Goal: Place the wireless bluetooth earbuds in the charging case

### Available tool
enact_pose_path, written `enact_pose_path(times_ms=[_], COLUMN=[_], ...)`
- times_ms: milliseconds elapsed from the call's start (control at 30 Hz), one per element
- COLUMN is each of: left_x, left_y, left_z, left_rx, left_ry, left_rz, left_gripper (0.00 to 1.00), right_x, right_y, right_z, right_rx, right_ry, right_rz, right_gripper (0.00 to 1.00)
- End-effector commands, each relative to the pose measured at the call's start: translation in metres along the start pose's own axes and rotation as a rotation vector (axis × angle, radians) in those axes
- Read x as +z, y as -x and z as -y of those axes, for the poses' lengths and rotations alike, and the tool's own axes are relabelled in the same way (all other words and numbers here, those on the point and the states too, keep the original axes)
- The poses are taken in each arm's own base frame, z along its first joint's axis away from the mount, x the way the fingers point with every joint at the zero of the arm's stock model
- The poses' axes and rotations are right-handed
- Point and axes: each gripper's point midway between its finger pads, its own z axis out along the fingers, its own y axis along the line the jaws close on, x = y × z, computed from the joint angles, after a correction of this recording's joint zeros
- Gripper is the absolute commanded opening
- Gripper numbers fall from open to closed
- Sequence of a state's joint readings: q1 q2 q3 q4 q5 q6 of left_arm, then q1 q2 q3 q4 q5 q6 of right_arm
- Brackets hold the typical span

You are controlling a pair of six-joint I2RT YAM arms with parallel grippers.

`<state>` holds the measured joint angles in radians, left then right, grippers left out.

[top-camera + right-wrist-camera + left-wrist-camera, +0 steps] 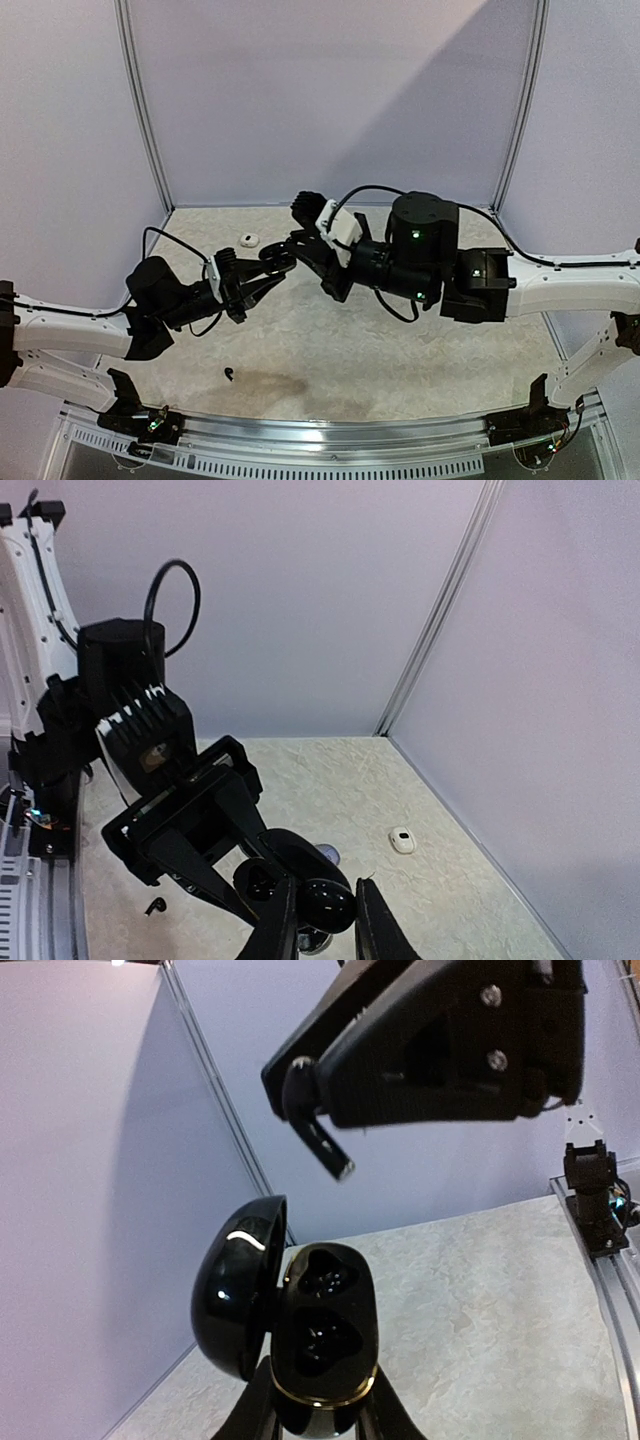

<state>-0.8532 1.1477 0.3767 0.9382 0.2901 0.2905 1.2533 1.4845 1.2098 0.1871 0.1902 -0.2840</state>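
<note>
L pincer [320, 1416] clamps the open black case [322, 1335], held up off the counter [400, 360] so its sockets face R pincer [298, 1072]. That one pinches a black earbud [323, 1142] stem-down just above, not touching, prob. lining up. Spare bud [230, 374] lies near-left.

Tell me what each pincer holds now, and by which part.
Left pincer: the open black charging case, clamped at its lower body. Right pincer: one black earbud, gripped at its head end, with the stem sticking out free.
</note>
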Motion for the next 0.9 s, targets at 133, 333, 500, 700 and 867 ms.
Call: enact_pose_path(times_ms=[133, 333, 500, 700, 867], left_x=[0.0, 0.001, -0.004, -0.011, -0.011], left_y=[0.006, 0.009, 0.003, -0.016, -0.022], left_z=[0.026, 0.046, 0.071, 0.087, 0.087], left_rx=[0.008, 0.043, 0.035, 0.131, 0.184], left_ry=[-0.179, -0.316, -0.466, -0.551, -0.551], left_rz=[0.05, 0.065, 0.051, 0.003, -0.009], left_gripper=[0.0, 0.0, 0.0, 0.0, 0.0], right_x=[-0.049, -0.067, -0.068, -0.067, -0.067], right_y=[0.04, 0.044, 0.035, 0.023, 0.015], right_z=[0.006, 0.013, 0.014, 0.013, 0.013], right_rx=[0.084, 0.089, 0.069, 0.067, 0.08], right_ry=[0.086, 0.066, 0.056, 0.057, 0.048], right_rz=[0.063, 0.084, 0.062, 0.045, 0.017], right_gripper=[0.0, 0.0, 0.0, 0.0, 0.0])
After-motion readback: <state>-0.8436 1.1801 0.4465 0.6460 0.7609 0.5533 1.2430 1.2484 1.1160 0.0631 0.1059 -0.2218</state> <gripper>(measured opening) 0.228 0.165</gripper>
